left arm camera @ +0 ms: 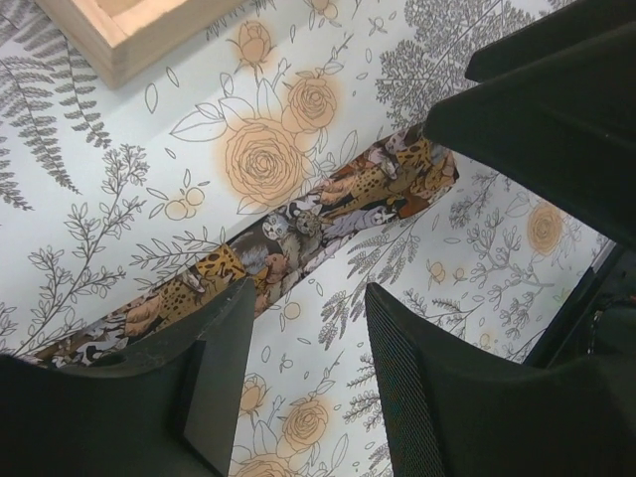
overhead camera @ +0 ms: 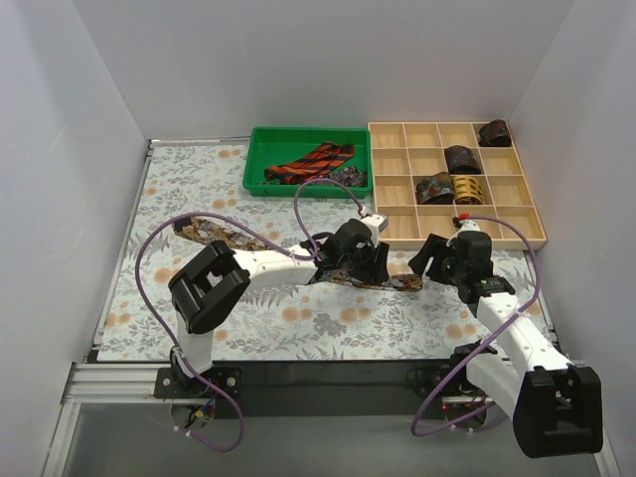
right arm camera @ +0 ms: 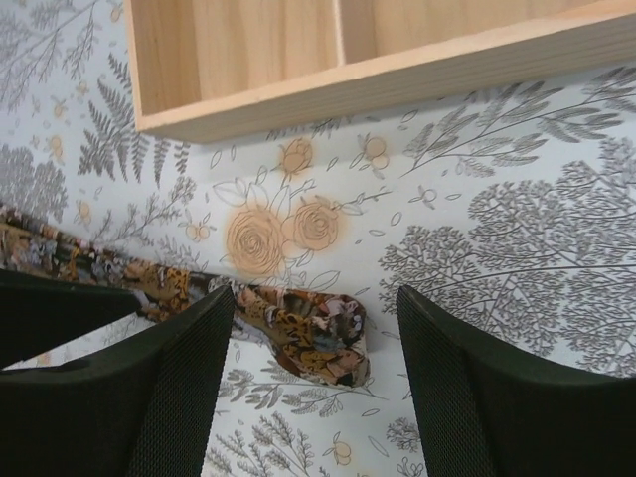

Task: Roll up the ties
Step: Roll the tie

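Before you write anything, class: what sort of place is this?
Probably a robot lab booth: plain white walls close round a table, two arms are bolted at its edge, and a tray holds rolled ties.

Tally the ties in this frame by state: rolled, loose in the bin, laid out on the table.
Rolled ties, in the wooden organizer: 4
Loose ties, in the green bin: 2
Laid-out tie on the table: 1
Total: 7

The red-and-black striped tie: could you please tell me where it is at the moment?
In the top view, the striped tie lies loose in the green bin at the back, just left of the wooden tray.
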`<state>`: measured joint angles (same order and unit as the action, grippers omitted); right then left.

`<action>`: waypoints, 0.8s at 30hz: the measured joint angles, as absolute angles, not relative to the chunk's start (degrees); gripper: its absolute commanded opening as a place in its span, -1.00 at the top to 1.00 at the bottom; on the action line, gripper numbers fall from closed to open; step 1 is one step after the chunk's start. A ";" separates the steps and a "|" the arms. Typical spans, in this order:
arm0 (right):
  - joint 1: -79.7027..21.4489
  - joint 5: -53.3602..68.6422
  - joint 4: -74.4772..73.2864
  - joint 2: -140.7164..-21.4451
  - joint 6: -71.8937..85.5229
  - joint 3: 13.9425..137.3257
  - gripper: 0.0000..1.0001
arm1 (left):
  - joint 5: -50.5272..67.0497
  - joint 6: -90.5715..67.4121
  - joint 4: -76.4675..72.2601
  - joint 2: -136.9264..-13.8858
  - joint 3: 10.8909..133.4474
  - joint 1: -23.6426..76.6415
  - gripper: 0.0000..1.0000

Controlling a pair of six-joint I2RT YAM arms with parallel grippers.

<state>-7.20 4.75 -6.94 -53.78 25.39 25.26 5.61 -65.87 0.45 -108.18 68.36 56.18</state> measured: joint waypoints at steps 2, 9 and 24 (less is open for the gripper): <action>-6.94 7.44 -7.01 -54.63 24.71 25.21 -0.19 | 6.09 -65.14 0.89 -108.92 68.64 56.42 0.10; -4.71 13.98 -7.20 -56.18 22.46 23.70 -0.10 | 6.87 -62.96 2.15 -109.82 69.65 56.49 0.10; -2.04 16.36 -7.35 -60.07 18.79 22.83 0.38 | 7.92 -60.18 2.68 -112.95 71.37 56.49 0.10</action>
<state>-2.04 16.36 -7.35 -60.07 18.79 22.83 7.92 -60.18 2.68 -112.95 71.37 56.49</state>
